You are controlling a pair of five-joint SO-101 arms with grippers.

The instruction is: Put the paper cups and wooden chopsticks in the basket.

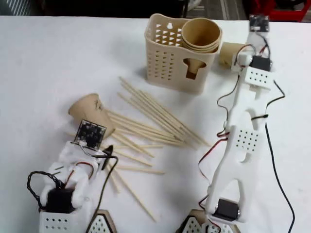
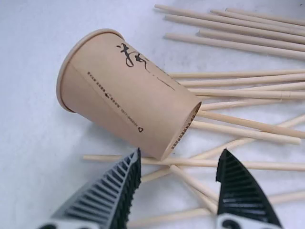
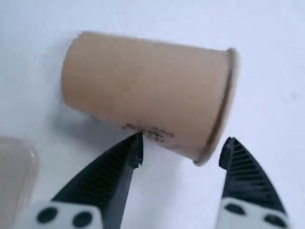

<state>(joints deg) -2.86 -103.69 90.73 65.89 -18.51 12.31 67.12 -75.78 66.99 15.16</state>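
A tan paper cup (image 2: 128, 90) lies on its side on the white table, its base resting over several wooden chopsticks (image 2: 238, 81). My left gripper (image 2: 180, 162) is open just short of that base, touching nothing. The high view shows this cup (image 1: 90, 109) at the left of the chopstick pile (image 1: 150, 121). A second paper cup (image 3: 143, 86) lies on its side right of the cream basket (image 1: 170, 63). My right gripper (image 3: 183, 145) hangs open over this cup's rim end. Stacked paper cups (image 1: 201, 34) stand inside the basket.
The right arm (image 1: 245, 136) stretches from the front edge to the far right of the table, with loose wires beside it. The left arm (image 1: 68, 189) sits at the front left. A corner of the basket (image 3: 14, 167) lies close to the right gripper.
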